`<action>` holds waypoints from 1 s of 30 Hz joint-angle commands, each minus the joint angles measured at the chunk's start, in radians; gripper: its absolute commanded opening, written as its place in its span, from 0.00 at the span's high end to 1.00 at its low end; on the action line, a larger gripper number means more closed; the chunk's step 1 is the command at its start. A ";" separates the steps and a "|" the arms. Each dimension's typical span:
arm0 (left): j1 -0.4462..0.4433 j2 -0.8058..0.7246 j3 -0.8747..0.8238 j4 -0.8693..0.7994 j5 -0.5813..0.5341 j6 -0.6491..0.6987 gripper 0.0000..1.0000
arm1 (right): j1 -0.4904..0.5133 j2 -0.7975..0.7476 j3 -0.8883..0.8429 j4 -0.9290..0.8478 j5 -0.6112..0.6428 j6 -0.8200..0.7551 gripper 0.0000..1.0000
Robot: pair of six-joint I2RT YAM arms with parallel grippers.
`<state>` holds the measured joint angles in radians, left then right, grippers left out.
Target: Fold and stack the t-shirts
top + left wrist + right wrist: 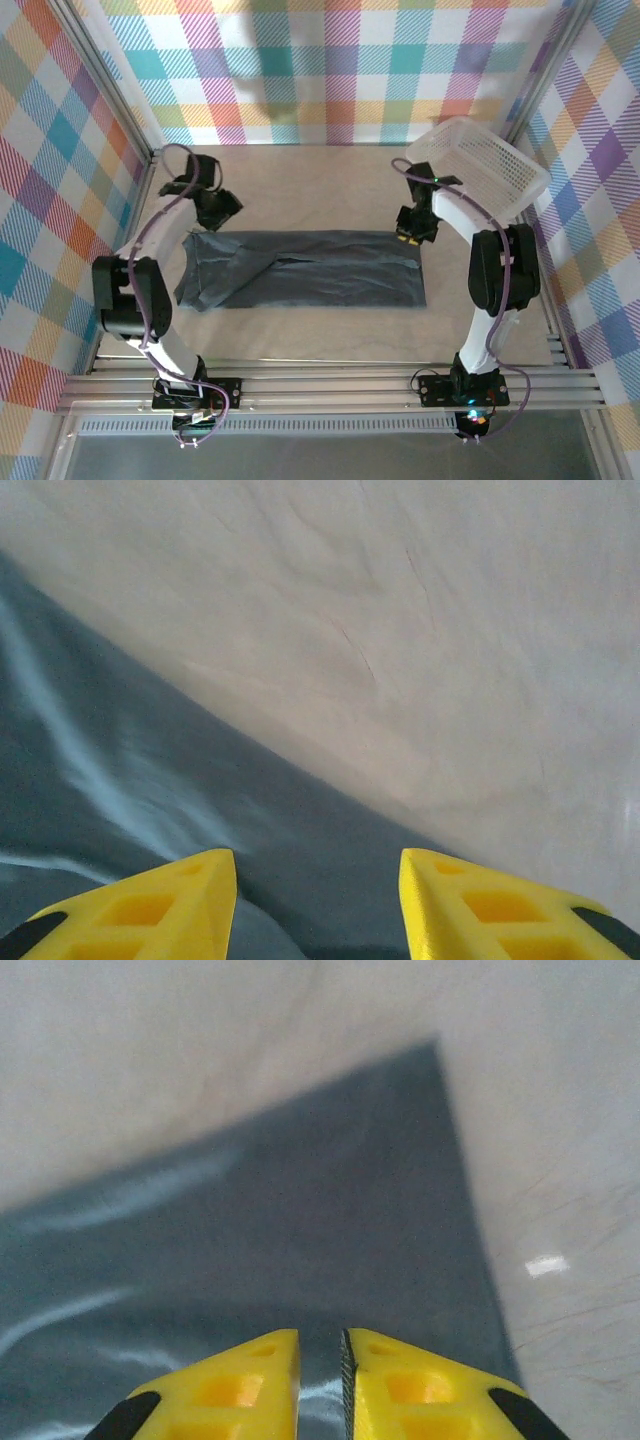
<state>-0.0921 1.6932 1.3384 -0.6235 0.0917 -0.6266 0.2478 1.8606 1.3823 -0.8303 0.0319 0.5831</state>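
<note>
One dark charcoal-grey t-shirt [310, 270] lies flat on the table, folded into a long strip running left to right. My left gripper [215, 210] hovers at the strip's far left corner. Its yellow fingers [150, 910] stand well apart, with only the flat fabric [120, 770] beneath them. My right gripper [410, 230] is over the strip's far right corner. A narrow gap separates its fingers [240, 1380], and the fabric [300, 1230] shows flat ahead and through that gap; nothing looks lifted.
A white perforated basket [480, 165] sits tilted at the back right, just behind the right arm. Bare table [300, 180] stretches behind the shirt and in front of it [320, 335]. Checked walls close in both sides and the back.
</note>
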 commanded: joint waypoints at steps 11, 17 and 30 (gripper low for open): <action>-0.053 0.143 -0.036 -0.128 -0.035 0.057 0.56 | 0.018 -0.017 -0.170 -0.061 0.028 0.000 0.87; -0.081 0.154 -0.018 -0.203 -0.084 -0.010 0.61 | 0.018 -0.012 -0.167 -0.060 0.052 -0.012 0.87; -0.115 0.214 0.013 -0.205 -0.139 -0.082 0.61 | 0.018 -0.017 -0.158 -0.051 0.045 -0.023 0.87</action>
<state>-0.1951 1.9030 1.3251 -0.8108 -0.0143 -0.6804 0.2687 1.8652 1.2163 -0.8612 0.0700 0.5808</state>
